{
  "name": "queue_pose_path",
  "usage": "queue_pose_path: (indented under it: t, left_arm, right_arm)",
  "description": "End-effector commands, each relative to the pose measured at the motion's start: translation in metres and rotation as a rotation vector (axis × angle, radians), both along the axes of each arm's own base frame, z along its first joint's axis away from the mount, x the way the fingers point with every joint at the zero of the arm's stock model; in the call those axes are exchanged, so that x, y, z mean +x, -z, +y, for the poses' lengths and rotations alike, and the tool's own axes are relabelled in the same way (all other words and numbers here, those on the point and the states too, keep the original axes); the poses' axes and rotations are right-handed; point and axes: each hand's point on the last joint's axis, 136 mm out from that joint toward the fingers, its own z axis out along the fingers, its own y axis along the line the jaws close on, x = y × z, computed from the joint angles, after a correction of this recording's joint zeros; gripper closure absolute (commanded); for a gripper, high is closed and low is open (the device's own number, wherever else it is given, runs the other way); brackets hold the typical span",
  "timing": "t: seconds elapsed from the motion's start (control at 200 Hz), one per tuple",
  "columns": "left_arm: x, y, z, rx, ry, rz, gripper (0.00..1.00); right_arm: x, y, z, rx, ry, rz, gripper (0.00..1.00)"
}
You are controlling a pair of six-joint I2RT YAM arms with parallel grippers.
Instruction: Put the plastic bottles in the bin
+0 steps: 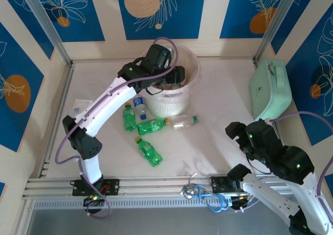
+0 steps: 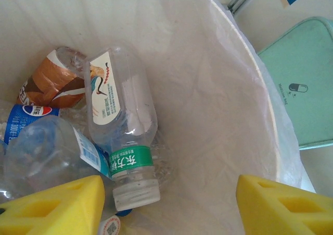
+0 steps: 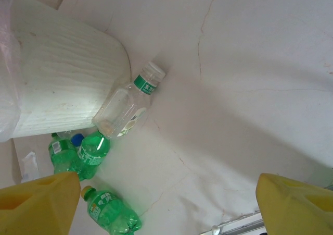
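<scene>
Left gripper hangs over the bin, which stands at the far middle of the table. Its yellow pads are spread wide with nothing between them — open and empty. Below them, inside the liner, lie a brown-labelled bottle, a blue-labelled bottle and a clear bottle with a green neck band, cap end nearest the camera.

On the table in front of the bin, from the left, are a first green bottle, a blue-capped bottle just beside the bin's wall, a second green bottle and a clear lying bottle close against the bin's foot. A third green bottle lies nearer the arms, apart from the rest.

Further right, the right gripper sits high over the near right of the table — its pads wide apart too, holding nothing. A mint-green case leans at the right wall.
</scene>
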Motion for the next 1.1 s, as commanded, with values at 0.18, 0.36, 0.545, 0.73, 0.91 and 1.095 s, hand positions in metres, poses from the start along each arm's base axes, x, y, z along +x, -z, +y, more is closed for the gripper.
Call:
queue_pose_path:
  t: [0.18, 0.36, 0.545, 0.73, 0.91, 1.095]
  left_arm:
    - [-0.055, -0.103, 0.062, -0.151, -0.002, -0.238, 0.27]
    - [-0.095, -0.09, 0.106, -0.196, -0.009, -0.265, 0.22]
    - [-0.128, -0.042, 0.149, -0.204, -0.063, -0.199, 0.21]
    - [-0.146, 0.011, 0.167, -0.226, -0.096, -0.067, 0.22]
    - [-0.155, 0.047, 0.169, -0.265, -0.109, 0.036, 0.23]
    - [-0.16, 0.072, 0.168, -0.3, -0.119, 0.1, 0.24]
  right_arm:
    - [0.02, 0.007, 0.028, 0.048, -0.026, 0.048, 0.12]
    - [0.041, 0.024, 0.054, 0.11, -0.001, 0.116, 0.12]
    - [0.069, 0.05, 0.077, 0.169, 0.056, 0.196, 0.13]
    - [0.099, 0.084, 0.093, 0.263, 0.108, 0.303, 0.2]
    - [0.128, 0.108, 0.1, 0.339, 0.123, 0.353, 0.24]
    - [0.153, 0.135, 0.105, 0.366, 0.106, 0.445, 0.25]
